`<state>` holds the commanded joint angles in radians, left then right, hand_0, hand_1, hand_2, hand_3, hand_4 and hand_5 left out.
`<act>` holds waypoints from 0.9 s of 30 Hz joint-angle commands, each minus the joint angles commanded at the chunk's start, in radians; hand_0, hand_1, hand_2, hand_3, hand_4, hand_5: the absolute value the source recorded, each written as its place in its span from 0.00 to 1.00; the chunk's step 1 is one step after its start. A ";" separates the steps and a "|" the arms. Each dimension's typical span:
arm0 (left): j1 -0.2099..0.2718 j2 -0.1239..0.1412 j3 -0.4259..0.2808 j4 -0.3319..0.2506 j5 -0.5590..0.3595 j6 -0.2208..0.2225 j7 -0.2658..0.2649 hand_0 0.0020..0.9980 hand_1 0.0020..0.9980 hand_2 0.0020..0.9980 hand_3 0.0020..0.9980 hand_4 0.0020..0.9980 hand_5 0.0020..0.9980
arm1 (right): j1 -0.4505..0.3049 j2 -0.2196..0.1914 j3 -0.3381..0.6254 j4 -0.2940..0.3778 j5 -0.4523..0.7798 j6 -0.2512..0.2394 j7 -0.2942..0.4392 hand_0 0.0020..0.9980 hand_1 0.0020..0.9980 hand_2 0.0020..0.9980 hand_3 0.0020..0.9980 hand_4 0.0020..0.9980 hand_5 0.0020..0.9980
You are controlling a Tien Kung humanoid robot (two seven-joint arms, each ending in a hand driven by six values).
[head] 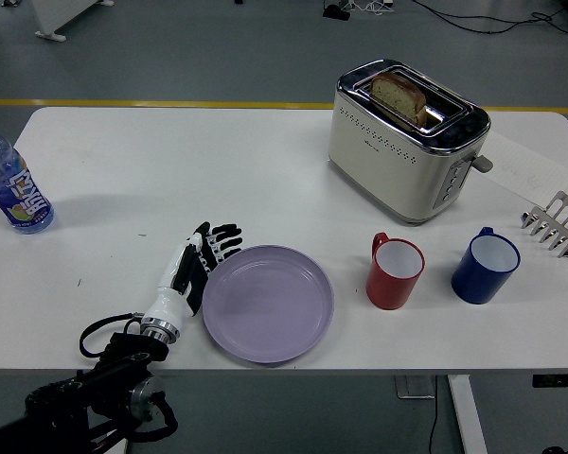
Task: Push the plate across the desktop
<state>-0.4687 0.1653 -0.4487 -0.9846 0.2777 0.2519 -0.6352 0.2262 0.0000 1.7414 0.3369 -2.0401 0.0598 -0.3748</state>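
Note:
A lilac plate (268, 303) lies flat on the white table (218, 170) near its front edge, left of centre. My left hand (197, 267) comes in from the lower left. It stands edge-on with fingers straight and open, pressed flat against the plate's left rim. It holds nothing. My right hand is out of view.
A red mug (394, 272) stands just right of the plate, and a blue mug (485, 266) beyond it. A silver toaster (405, 140) with bread in it stands behind them. A metal rack (556, 222) is at the right edge. A water bottle (12, 184) is at the far left.

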 joint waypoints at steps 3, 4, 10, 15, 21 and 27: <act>-0.001 -0.001 0.002 0.000 -0.001 0.000 0.000 0.69 0.73 0.73 0.63 0.45 1.00 | 0.000 0.000 -0.002 0.000 0.003 0.000 0.000 0.57 0.53 0.61 0.59 0.07 0.52; -0.002 -0.001 0.003 0.000 -0.001 0.000 0.000 0.69 0.73 0.73 0.63 0.45 1.00 | 0.000 0.000 -0.002 0.000 0.003 0.000 0.000 0.57 0.53 0.61 0.59 0.07 0.52; -0.003 -0.003 0.003 0.000 0.001 0.001 -0.001 0.69 0.73 0.73 0.63 0.45 1.00 | -0.001 0.000 -0.004 0.000 0.005 -0.001 -0.001 0.57 0.53 0.61 0.59 0.07 0.52; 0.011 -0.010 -0.032 0.007 0.018 0.006 0.003 0.69 0.73 0.73 0.63 0.45 1.00 | -0.001 0.000 -0.007 0.000 0.010 -0.003 -0.001 0.57 0.53 0.61 0.59 0.07 0.52; 0.051 -0.020 -0.145 0.022 0.075 0.018 0.010 0.69 0.73 0.73 0.64 0.45 1.00 | -0.005 0.000 -0.011 0.000 0.017 -0.005 -0.001 0.57 0.53 0.61 0.59 0.07 0.52; 0.104 -0.011 -0.308 0.010 0.186 0.035 0.045 0.67 0.69 0.70 0.63 0.45 1.00 | -0.014 0.000 -0.008 0.001 0.009 -0.001 -0.002 0.57 0.53 0.61 0.59 0.07 0.52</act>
<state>-0.3645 0.1544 -0.7567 -0.9744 0.4640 0.2869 -0.5905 0.2119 0.0000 1.7336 0.3376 -2.0309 0.0586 -0.3771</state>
